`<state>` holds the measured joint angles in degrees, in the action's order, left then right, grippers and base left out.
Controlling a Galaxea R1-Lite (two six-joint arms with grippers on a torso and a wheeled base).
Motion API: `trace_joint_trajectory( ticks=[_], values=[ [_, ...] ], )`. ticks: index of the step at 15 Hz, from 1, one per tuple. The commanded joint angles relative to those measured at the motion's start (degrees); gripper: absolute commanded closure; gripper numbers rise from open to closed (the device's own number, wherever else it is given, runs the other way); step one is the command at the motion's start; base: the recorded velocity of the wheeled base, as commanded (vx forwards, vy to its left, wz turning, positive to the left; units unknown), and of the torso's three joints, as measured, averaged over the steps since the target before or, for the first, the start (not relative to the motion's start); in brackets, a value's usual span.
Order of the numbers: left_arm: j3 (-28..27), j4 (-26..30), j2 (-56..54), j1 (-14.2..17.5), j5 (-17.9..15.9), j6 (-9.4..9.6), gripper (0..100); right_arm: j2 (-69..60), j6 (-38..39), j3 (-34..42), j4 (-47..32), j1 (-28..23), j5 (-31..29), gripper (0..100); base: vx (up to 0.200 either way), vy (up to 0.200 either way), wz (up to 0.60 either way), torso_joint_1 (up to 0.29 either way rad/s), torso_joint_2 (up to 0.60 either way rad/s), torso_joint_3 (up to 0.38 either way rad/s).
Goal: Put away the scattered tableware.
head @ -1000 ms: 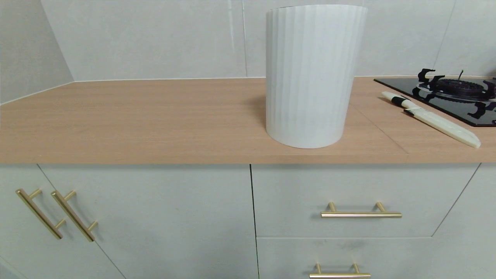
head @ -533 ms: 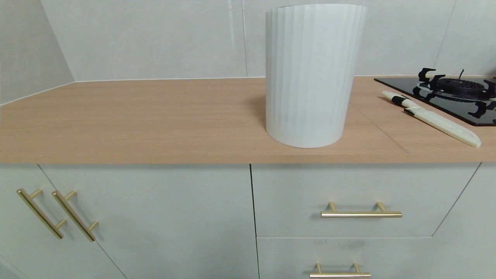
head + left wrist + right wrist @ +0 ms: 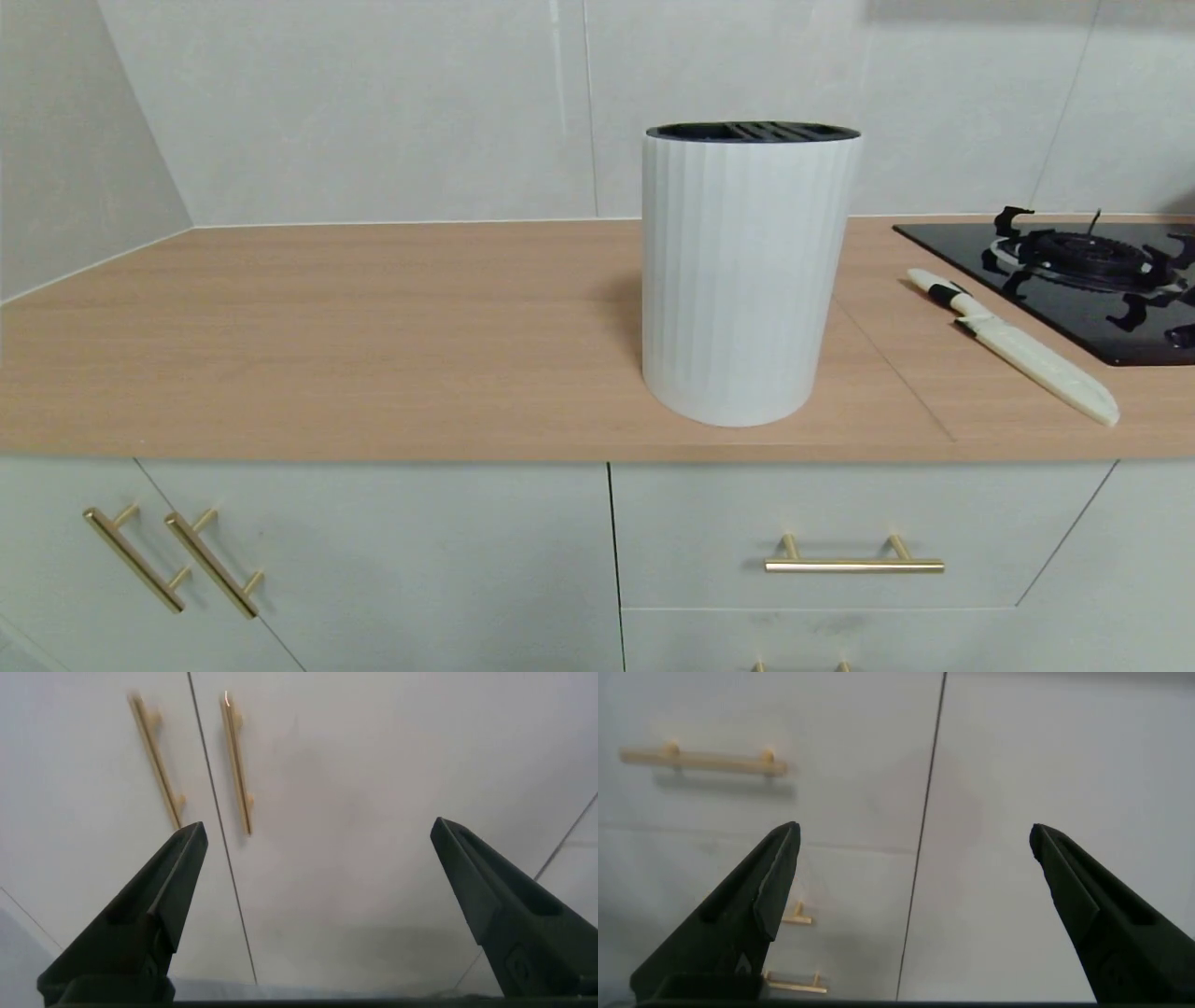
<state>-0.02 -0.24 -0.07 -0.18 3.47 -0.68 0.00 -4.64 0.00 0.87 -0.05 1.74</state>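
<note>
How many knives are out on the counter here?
1: a cream knife lies on the wooden countertop, between the white ribbed knife block and the black hob. Others may hide behind the block.

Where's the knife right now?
In the head view the knife lies flat on the wooden counter, on the right side, between the white ribbed knife block and the black stove, handle pointing toward the wall.

no readable text, labels, numbers or signs on any surface
</note>
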Motion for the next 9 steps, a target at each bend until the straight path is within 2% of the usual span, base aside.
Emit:
trace_joint_trajectory(
  ticks=[1,9],
  values=[
    [0.0,0.0,0.1,0.0,0.0,-0.11,0,0.0,0.0,0.0,0.0,0.0,0.0,0,0.0,0.0,0.0,0.173,-0.49,-0.295],
    [0.0,0.0,0.1,0.0,0.0,-0.02,0,0.0,0.0,0.0,0.0,0.0,0.0,0,0.0,0.0,0.0,0.191,-0.48,-0.285]
  ],
)
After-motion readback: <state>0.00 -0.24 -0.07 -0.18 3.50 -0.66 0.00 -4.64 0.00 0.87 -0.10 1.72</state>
